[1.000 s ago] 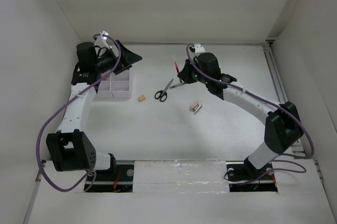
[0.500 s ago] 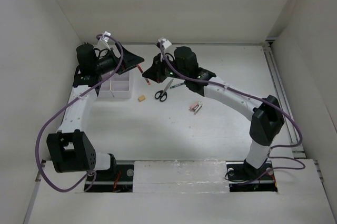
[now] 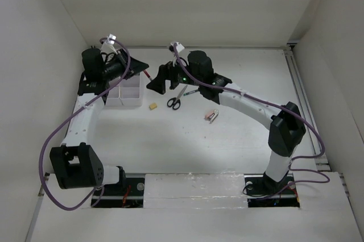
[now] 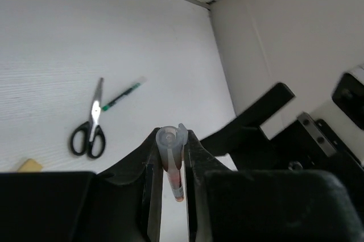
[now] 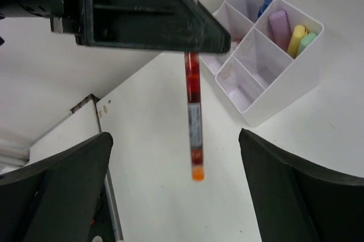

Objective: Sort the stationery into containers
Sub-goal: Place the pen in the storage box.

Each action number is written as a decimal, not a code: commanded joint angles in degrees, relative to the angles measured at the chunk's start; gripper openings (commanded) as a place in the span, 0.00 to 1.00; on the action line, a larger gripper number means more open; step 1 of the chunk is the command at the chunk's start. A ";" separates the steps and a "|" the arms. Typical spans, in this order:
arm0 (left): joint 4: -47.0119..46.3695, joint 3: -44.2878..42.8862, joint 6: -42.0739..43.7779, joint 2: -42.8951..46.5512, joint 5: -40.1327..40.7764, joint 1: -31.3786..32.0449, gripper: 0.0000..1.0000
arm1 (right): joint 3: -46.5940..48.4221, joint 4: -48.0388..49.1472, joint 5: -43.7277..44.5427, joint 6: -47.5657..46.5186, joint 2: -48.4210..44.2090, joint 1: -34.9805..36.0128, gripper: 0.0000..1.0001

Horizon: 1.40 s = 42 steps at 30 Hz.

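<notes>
Just white table [image 3: 227,145], walls [image 3: 187,3]; left tool [image 4: 172,145] tight on pen [image 5: 193,111], right tool [image 5: 173,157] wide.

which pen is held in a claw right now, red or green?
The red pen, clamped in the left claw and hanging free. The green pen lies flat on the table beside the scissors.

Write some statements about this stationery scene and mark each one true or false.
1. The left gripper clamps the red pen. True.
2. The right gripper is shut on the scissors. False: it is open and holds nothing, and the scissors lie on the table.
3. Pink, yellow and green markers share one compartment of the tray. True.
4. The eraser sits in the tray. False: it lies on the table beside the tray.
</notes>
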<state>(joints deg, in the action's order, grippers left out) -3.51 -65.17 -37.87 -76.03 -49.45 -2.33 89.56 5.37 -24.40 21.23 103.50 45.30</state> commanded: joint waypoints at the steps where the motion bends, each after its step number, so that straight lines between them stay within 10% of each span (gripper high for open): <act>1: 3.67 -2.16 2.97 2.64 13.35 -0.22 0.00 | -3.15 4.48 1.72 1.00 -3.13 -0.03 1.00; 4: 12.19 -5.75 4.29 3.26 31.52 -1.09 0.00 | -10.88 3.95 7.33 1.00 -7.50 -1.88 1.00; 22: 19.15 -21.49 7.46 -9.66 74.74 -6.99 0.00 | -34.62 3.42 7.80 -3.66 -26.07 -8.03 1.00; 42: 8.17 -9.45 0.25 -16.61 76.35 -6.99 0.00 | -41.30 3.42 6.21 -4.71 -32.39 -10.76 1.00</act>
<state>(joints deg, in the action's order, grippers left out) 9.26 -75.24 -36.53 -93.93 26.94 -9.37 48.93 6.52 -16.86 17.67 73.43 35.11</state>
